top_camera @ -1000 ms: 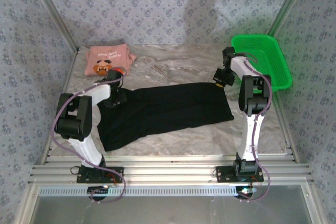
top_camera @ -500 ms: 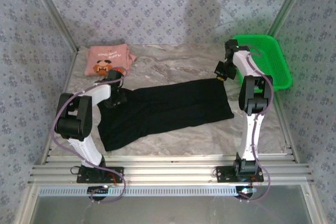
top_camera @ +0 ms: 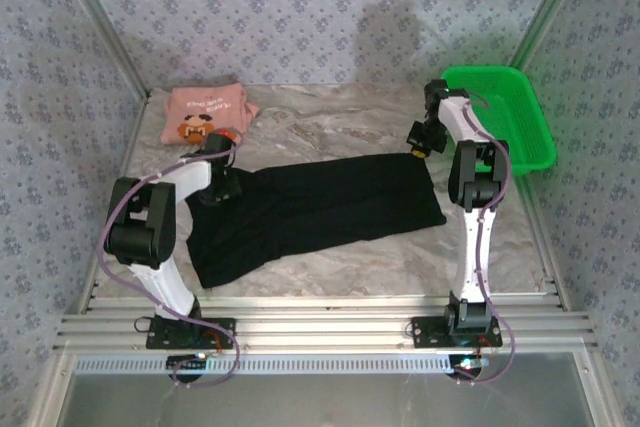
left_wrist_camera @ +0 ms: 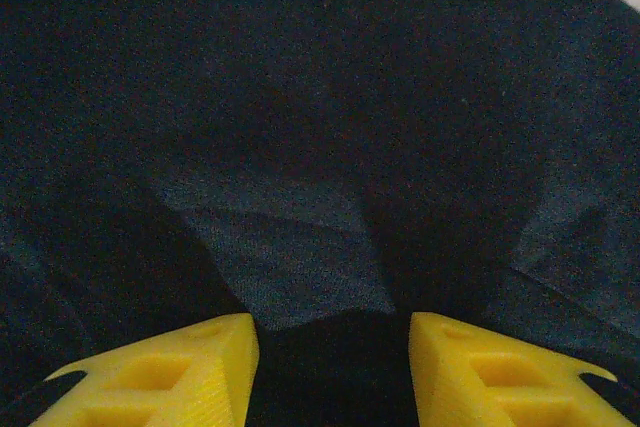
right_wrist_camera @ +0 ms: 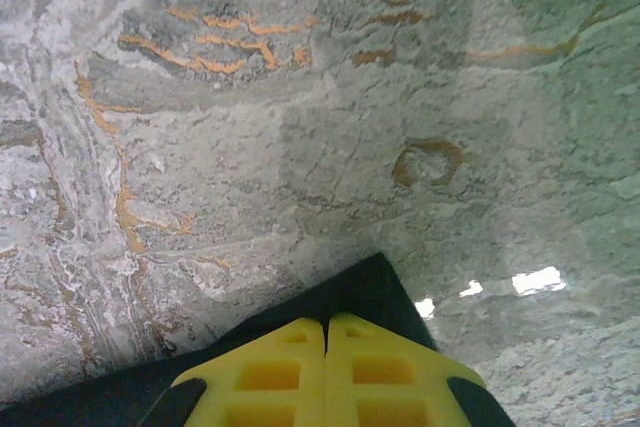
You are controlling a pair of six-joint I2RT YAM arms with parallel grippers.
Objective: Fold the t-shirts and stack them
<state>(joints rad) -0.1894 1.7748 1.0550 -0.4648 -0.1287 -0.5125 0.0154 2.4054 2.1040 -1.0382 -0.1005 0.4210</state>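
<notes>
Marbled table [top_camera: 330, 127] is sitting inside patterned walls [top_camera: 300, 7], and the black t-shirt [top_camera: 320, 209] is lying across its middle, stretching from 8 o'clock toward 2 o'clock. At 2 o'clock the green basket [top_camera: 485, 71] is resting, and the folded pink t-shirt [top_camera: 203, 115] is lying at 10 o'clock. Your left gripper [left_wrist_camera: 333, 332] is standing partway apart at the black shirt's 10 o'clock edge, seemingly bunching cloth between its fingers. Your right gripper [right_wrist_camera: 326, 325] is pressing fully closed at that shirt's 1 o'clock corner.
</notes>
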